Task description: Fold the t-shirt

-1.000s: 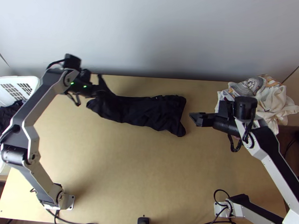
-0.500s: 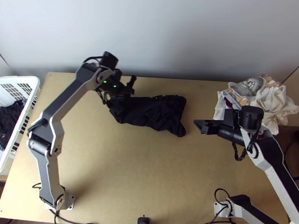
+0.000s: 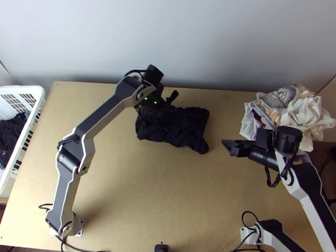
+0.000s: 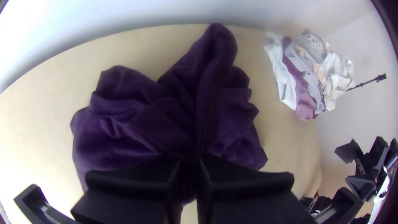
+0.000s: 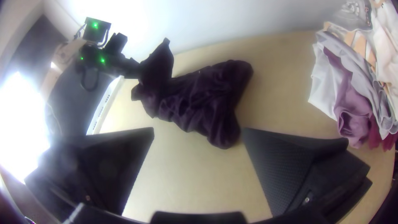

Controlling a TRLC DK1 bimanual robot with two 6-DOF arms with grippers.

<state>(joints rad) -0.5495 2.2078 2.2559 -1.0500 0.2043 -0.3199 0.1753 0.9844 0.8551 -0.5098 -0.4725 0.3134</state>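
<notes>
t-shirt (image 3: 186,127): dark, bunched, on the table (image 3: 164,193) toward the wall; well apart from the light cloth pile (image 3: 295,110), on the pile's left
long axis: roughly left-right in top view, one end toward the pile, one end away from it
left gripper (image 4: 190,161): fingers pressed together, pinching the t-shirt at its end away from the pile; cloth raised in a peak there, seen from right wrist
right gripper (image 3: 224,144): fingers spread wide, nothing between them; between t-shirt and pile, a bit nearer the arm bases than the pile
gap, right gripper to t-shirt: small, not touching; pile-side end is the close one
nearer arm: left, already on the cloth; right is near the pile-side end only
key relation: pinched end and pile-side end sit at opposite ends of the long axis
next move, likely: left end over toward the pile-side end, or right takes that loose end to straighten
risk: bunched layers may drag along instead of folding flat
</notes>
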